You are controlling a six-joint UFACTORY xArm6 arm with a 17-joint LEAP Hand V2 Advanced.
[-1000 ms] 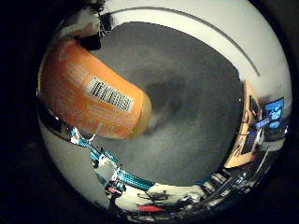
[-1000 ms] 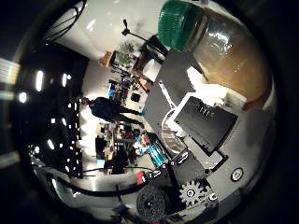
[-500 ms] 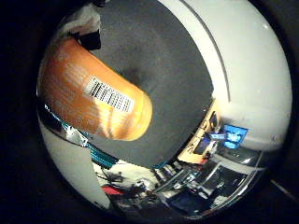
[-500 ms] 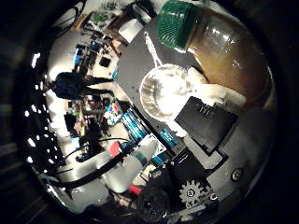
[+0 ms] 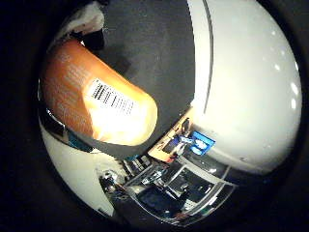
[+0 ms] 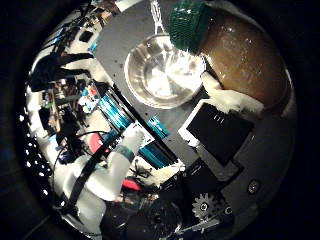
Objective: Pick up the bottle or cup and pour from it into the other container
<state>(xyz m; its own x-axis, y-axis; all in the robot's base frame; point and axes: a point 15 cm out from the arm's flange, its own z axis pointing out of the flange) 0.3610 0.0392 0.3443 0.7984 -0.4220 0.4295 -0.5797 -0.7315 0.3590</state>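
Observation:
My hand (image 6: 220,135) is curled round a bottle (image 6: 240,60) of amber liquid with a green ribbed cap (image 6: 187,25). Its orange label and barcode (image 5: 96,106) fill much of the little finger side view, close to the palm. The bottle is tipped over, its capped end hanging above the rim of a shiny metal bowl (image 6: 160,75). The bowl stands on a dark grey table (image 6: 120,35) and looks empty. A white fingertip (image 6: 225,97) presses the bottle's side.
A light-coloured floor or wall (image 5: 246,82) borders the dark table top (image 5: 154,48). Beyond the table edge lie teal-striped equipment (image 6: 115,112), a white robot arm (image 6: 105,175) and a cluttered room with a blue screen (image 5: 200,142).
The hand has rolled further, tipping the bottle more. The bowl, only partly in view earlier, came more fully into view and now lies right under the green cap.

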